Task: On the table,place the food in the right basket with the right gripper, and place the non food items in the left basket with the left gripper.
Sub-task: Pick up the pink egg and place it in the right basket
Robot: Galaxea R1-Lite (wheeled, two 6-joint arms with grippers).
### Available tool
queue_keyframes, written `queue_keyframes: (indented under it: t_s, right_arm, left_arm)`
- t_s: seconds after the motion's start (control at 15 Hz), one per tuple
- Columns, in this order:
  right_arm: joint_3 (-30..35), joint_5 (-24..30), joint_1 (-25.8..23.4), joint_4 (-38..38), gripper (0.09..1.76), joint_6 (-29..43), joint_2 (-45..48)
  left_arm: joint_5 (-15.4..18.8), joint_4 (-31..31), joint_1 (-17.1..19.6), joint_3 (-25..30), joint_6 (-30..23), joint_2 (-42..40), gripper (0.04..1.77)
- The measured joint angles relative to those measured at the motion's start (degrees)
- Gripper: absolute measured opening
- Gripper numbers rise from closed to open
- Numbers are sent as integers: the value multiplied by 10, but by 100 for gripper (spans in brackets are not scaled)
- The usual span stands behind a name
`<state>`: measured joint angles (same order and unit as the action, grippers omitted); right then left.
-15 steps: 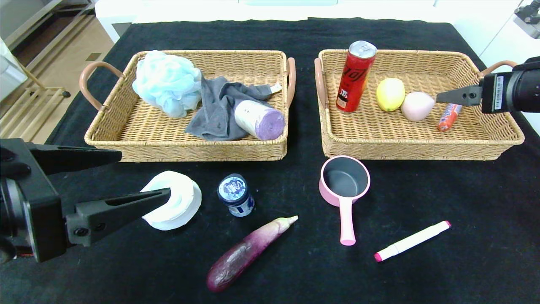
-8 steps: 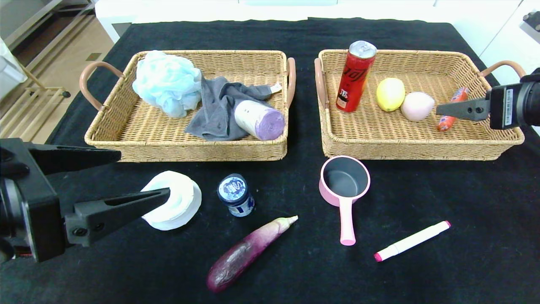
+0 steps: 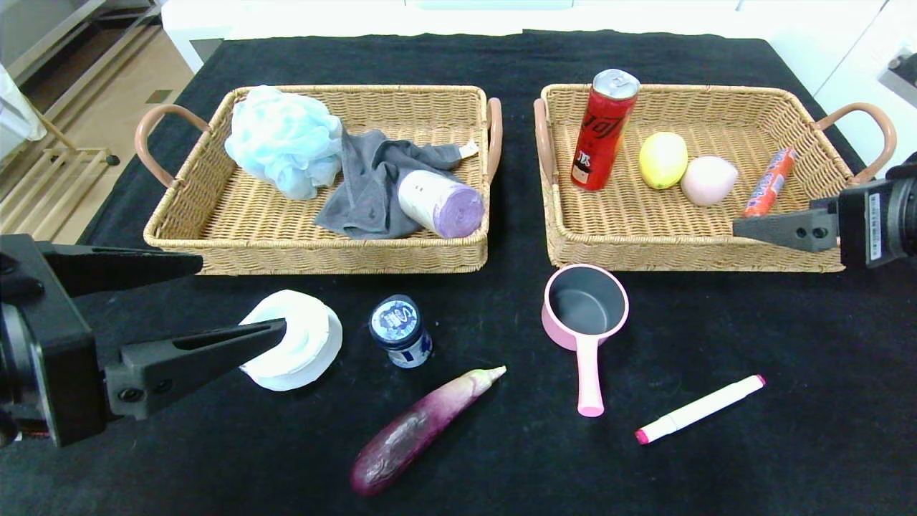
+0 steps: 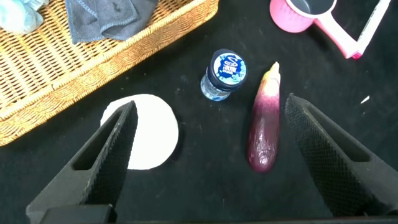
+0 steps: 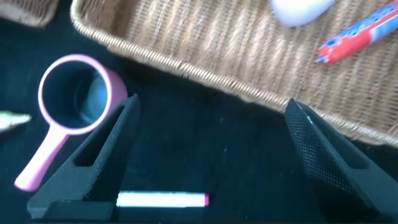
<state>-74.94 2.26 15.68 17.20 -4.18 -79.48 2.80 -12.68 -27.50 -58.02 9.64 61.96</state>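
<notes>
The right basket (image 3: 680,261) holds a red can (image 3: 605,129), a lemon (image 3: 663,159), a pale pink egg shape (image 3: 708,179) and a wrapped sausage (image 3: 770,183). In the left basket (image 3: 322,261) lie a blue loofah (image 3: 283,140), a grey cloth (image 3: 369,186) and a purple roll (image 3: 440,204). A purple eggplant (image 3: 419,430) lies at the front of the table. My right gripper (image 3: 745,229) hangs open above the right basket's front rim and holds nothing. At the front left my left gripper (image 3: 245,296) stands open and empty above a white round item (image 3: 301,337).
On the black table stand a blue-lidded jar (image 3: 401,331) and a pink pot (image 3: 584,301), and a white marker (image 3: 698,408) with a pink tip lies at the front right. In the left wrist view the eggplant (image 4: 264,127) lies between the spread fingers.
My right gripper has drawn back from over the sausage towards the right basket's front rim. The sausage now shows whole in the basket. The left arm has not moved.
</notes>
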Motion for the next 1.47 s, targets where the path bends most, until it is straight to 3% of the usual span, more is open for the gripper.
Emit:
queue_keyframes:
  t_s: [0.33, 0.93, 1.47]
  right_arm:
    - [54, 67, 5, -1, 170, -28, 42]
    - [120, 124, 4, -5, 170, -50, 92]
    - [123, 111, 102, -27, 171, -59, 83]
  left_arm:
    - [-2, -1, 0, 0, -1, 2, 172]
    - [-4, -2, -1, 4, -1, 8, 172]
    - [-5, -1, -2, 1, -2, 8, 172]
